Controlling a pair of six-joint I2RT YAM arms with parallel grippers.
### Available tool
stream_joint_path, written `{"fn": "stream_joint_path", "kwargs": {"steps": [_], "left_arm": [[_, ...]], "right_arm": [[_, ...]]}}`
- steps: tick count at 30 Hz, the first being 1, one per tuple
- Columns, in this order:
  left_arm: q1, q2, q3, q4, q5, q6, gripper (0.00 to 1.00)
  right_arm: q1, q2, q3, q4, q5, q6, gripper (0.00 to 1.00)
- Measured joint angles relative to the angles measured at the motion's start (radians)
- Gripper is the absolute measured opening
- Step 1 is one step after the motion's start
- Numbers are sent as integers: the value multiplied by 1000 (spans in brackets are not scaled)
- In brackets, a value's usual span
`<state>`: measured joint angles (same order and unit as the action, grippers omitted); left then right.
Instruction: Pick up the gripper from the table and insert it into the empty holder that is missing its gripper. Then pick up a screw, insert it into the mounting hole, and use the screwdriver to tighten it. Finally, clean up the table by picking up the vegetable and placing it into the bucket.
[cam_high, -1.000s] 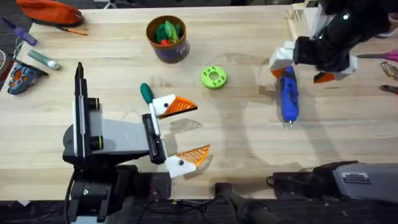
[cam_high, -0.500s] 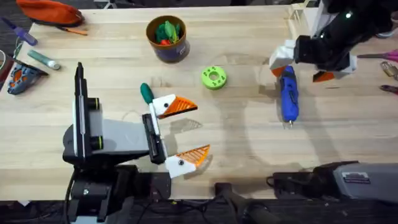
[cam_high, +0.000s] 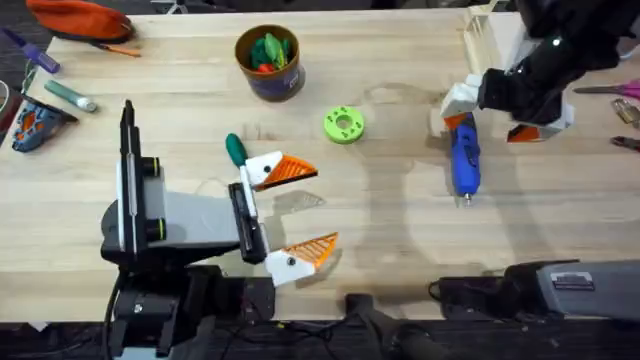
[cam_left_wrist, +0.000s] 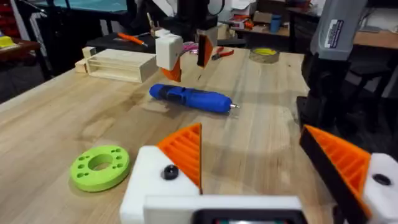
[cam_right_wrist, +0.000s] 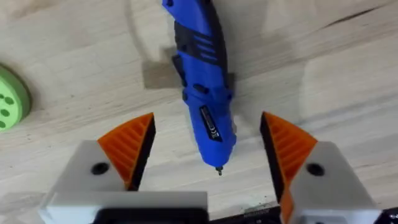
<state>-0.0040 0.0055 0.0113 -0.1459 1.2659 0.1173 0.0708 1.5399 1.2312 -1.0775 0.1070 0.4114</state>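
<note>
The blue screwdriver lies on the table with its metal tip toward the front edge. My right gripper hovers open over its rear end, and the screwdriver shows between the two orange pads. My left gripper rests open at the lower left. The dark green vegetable lies just beyond its far finger. At the back stands the bucket, with green and red pieces inside. The loose gripper, the empty holder, its mounting hole and the screw are out of view.
A lime-green ring disc lies between the bucket and the screwdriver. A wooden block stands at the back right, with scissors at the right edge. An orange pouch, pens and a marker sit far left.
My right gripper has shifted slightly to the right above the screwdriver. The screwdriver, the vegetable and the left arm have stayed put.
</note>
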Motion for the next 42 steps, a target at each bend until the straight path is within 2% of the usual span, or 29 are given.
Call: {"fn": "stream_joint_path", "kwargs": {"steps": [24,27,28,30,33,35,42], "left_arm": [[0,0,0,0,0,0,985],[0,0,0,0,-1,3,811],[0,0,0,0,-1,3,702],[0,0,0,0,-1,4,414],[0,0,0,0,-1,7,71],[0,0,0,0,-1,7,14],[0,0,0,0,-1,7,15]], "right_arm": [[0,0,0,0,0,0,993],[0,0,0,0,0,0,993],[0,0,0,0,0,0,993],[0,0,0,1,0,0,993],[0,0,0,6,0,0,994],[0,0,0,9,0,0,993],[0,0,0,9,0,0,993]]}}
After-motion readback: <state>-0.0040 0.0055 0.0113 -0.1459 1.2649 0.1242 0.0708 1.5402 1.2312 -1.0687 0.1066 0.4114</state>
